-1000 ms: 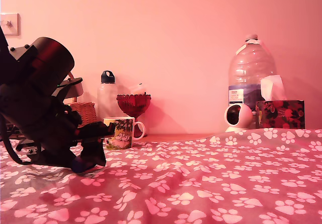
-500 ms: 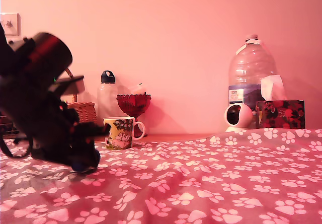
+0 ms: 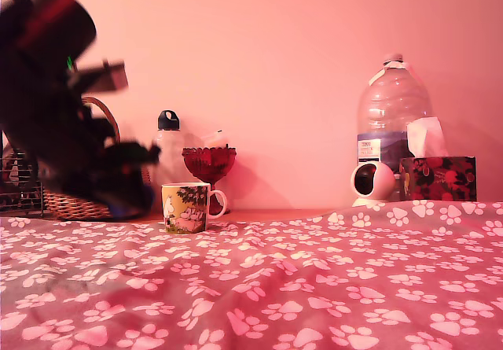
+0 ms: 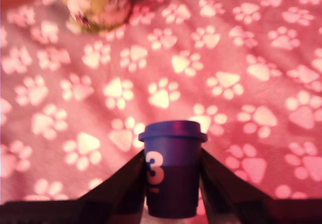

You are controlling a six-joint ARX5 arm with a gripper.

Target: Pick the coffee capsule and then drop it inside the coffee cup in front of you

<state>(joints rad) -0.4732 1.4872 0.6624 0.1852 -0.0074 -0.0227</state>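
Clenching the blue coffee capsule [image 4: 172, 176] between both jaws, the pincer [image 4: 171, 194] is carrying it above the paw-print cloth [image 4: 241, 73], because the coffee cup [image 3: 185, 208] is waiting just ahead.

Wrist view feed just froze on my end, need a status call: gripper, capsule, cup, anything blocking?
Gripper shut on blue coffee capsule, clear of the paw-print cloth. Coffee cup upright, empty-side unseen. Red goblet behind cup; path looks clear.
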